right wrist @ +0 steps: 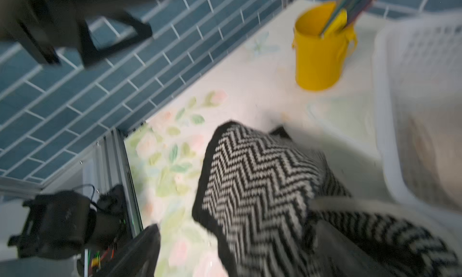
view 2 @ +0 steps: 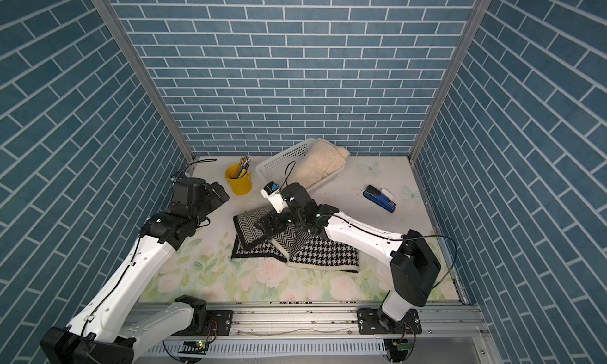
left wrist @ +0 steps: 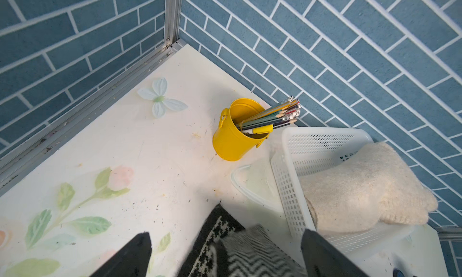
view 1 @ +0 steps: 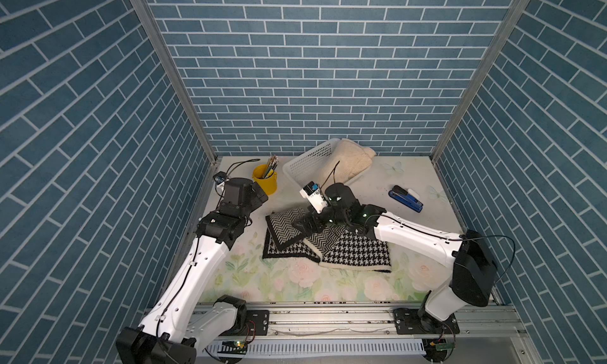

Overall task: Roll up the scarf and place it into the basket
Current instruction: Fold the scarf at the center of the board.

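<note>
Right arm [view 1: 414, 237] is stretching high over the one scarf [view 1: 354, 250], right tool [view 1: 307, 223] released above it. Left arm [view 1: 197, 263] is hovering bent, left tool [left wrist: 226, 234] released; one basket [view 1: 305, 165] standing behind.

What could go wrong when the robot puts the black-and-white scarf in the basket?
The basket already holds a cream woolly bundle, so the scarf might slide out. The scarf is only loosely folded, so it may flop open when lifted. The yellow pencil bucket stands close by and could get knocked.
</note>
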Robot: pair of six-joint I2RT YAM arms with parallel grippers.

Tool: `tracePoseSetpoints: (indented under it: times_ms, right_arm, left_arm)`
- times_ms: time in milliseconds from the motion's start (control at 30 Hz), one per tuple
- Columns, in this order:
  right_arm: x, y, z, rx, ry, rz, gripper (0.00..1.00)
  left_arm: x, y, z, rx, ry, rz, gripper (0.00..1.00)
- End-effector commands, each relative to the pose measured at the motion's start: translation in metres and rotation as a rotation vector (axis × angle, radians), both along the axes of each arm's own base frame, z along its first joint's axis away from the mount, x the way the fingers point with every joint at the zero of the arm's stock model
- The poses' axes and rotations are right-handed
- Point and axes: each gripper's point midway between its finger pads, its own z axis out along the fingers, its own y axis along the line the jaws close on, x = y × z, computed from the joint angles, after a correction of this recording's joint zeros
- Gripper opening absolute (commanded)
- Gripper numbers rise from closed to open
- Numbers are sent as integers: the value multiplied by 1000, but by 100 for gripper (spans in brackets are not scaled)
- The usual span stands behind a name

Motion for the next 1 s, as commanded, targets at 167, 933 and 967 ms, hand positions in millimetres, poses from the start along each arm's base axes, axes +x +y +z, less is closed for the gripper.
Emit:
tracePoseSetpoints:
  times_ms: [167, 933, 967]
  right_arm:
    - [5, -87, -28, -214, -54, -233, 99]
    - [32, -120, -60, -174, 100, -471, 0]
    - [31, -132, -49, -188, 80, -498, 0]
  left_arm:
    - [12, -17, -32, -35, 45, -81, 100]
    - [4, -43, -61, -112, 87, -204, 100]
    - [5, -45, -62, -118, 88, -213, 100]
